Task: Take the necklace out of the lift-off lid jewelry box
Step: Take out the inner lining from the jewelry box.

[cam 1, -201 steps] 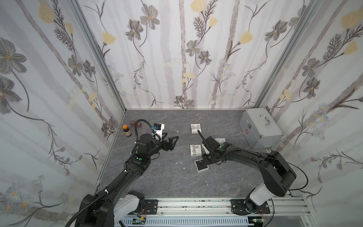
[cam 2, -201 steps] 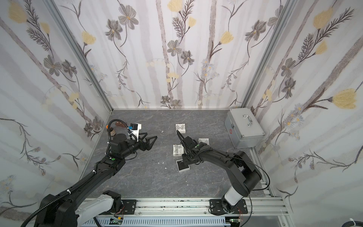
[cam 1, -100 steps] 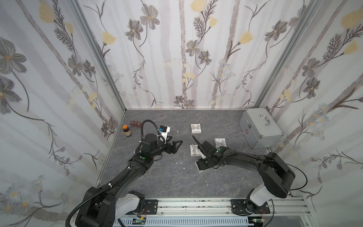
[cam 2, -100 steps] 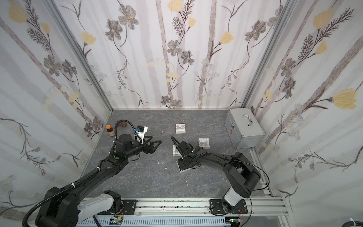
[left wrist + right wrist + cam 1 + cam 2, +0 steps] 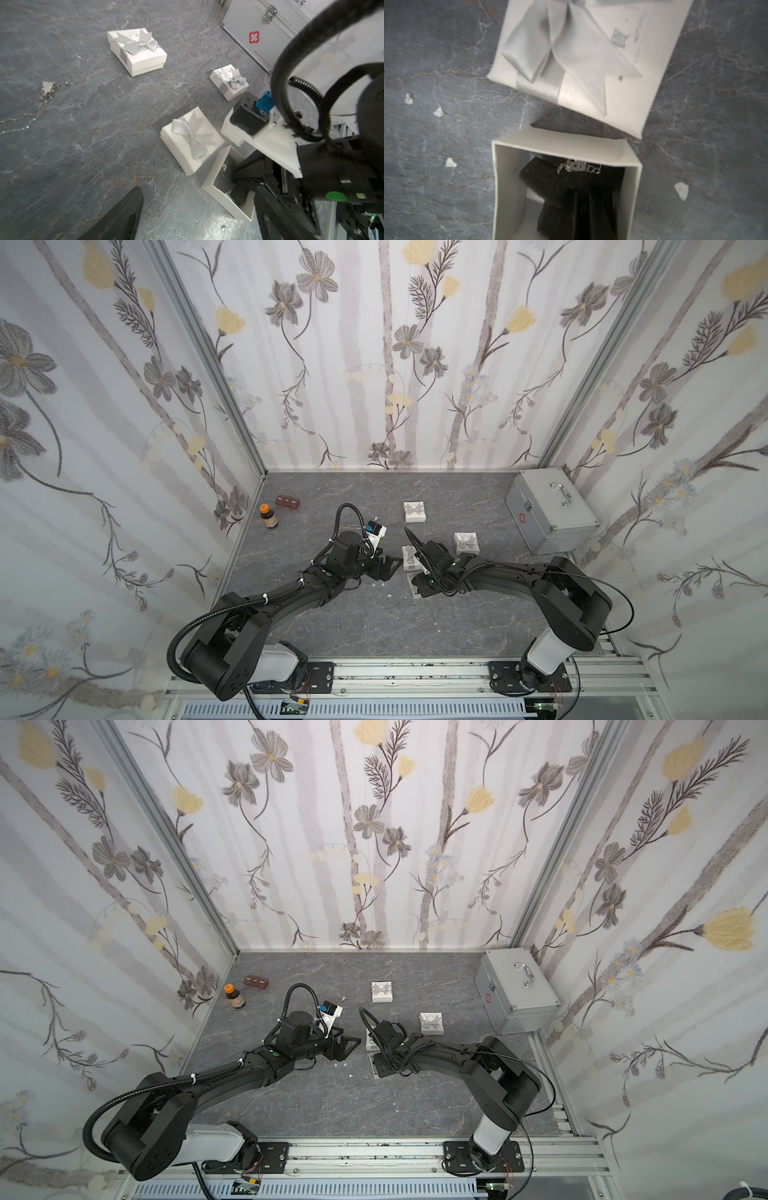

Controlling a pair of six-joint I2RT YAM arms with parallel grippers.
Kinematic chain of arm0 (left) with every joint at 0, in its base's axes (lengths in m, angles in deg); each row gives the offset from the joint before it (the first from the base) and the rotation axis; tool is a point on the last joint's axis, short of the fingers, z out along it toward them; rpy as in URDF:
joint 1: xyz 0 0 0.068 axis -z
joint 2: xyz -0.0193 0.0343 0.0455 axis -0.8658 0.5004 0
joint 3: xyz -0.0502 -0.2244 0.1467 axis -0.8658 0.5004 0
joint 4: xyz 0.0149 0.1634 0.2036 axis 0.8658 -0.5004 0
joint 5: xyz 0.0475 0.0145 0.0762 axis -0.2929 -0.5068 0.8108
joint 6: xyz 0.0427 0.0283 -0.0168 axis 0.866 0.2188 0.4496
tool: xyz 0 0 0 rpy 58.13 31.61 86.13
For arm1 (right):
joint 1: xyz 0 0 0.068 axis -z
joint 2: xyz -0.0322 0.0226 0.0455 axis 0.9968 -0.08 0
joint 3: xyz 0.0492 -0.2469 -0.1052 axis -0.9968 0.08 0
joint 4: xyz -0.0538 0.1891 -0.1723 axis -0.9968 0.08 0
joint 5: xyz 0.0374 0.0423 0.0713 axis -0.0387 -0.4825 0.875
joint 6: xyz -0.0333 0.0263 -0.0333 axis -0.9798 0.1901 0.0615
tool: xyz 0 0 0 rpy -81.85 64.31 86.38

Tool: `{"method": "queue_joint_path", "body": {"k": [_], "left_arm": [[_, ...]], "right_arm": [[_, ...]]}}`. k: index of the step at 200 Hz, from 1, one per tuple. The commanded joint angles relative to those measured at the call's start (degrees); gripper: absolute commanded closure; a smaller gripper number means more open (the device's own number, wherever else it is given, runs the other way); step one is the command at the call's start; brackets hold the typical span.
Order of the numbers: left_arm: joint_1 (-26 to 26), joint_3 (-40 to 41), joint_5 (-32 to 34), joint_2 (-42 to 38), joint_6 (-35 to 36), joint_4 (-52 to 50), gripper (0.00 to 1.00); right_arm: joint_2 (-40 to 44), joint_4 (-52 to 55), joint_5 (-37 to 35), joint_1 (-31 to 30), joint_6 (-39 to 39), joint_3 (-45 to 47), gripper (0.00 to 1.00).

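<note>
The open white jewelry box point(image 5: 504, 187) stands mid-table in both top views point(image 5: 409, 581) point(image 5: 371, 1068). Its bow-topped lid point(image 5: 591, 58) point(image 5: 191, 141) lies flat just behind it. Inside, a silver necklace point(image 5: 579, 167) lies across a black pad point(image 5: 550, 182), which sits tilted. My right gripper point(image 5: 582, 195) point(image 5: 424, 584) reaches down into the box, shut on that pad just short of the chain. My left gripper point(image 5: 197, 216) point(image 5: 388, 568) hovers low beside the box, open with only bare table between its fingers.
Two closed white bow boxes point(image 5: 414, 512) point(image 5: 466, 542) stand behind. A silver case point(image 5: 550, 510) sits at the back right, a brown bottle point(image 5: 269, 517) and a brown block point(image 5: 288, 502) at the back left. A loose silver chain point(image 5: 44, 91) and white scraps lie on the floor.
My right gripper has sunk into the open box and shut there. The left arm has swung right, close to the box, its jaws a little narrower.
</note>
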Motion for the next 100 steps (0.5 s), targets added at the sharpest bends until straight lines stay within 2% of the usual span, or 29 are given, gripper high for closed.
{"method": "queue_joint_path", "body": {"k": [1,58,100], "left_arm": [[1.52,0.99,4.1,2.5,-2.47,5.72,0.15],[4.59,-0.66,6.14,13.09,-6.06,12.33,0.2],[5.44,-1.52,6.59,17.11,-7.49,14.73,0.21]], "right_arm": [[0.48,-5.24,3.46,0.7,0.25,2.44,1.0],[6.82,-10.62,7.48,1.85,-1.79,5.61,1.0],[10.72,-13.07,11.54,3.55,-2.46,7.11,1.0]]}}
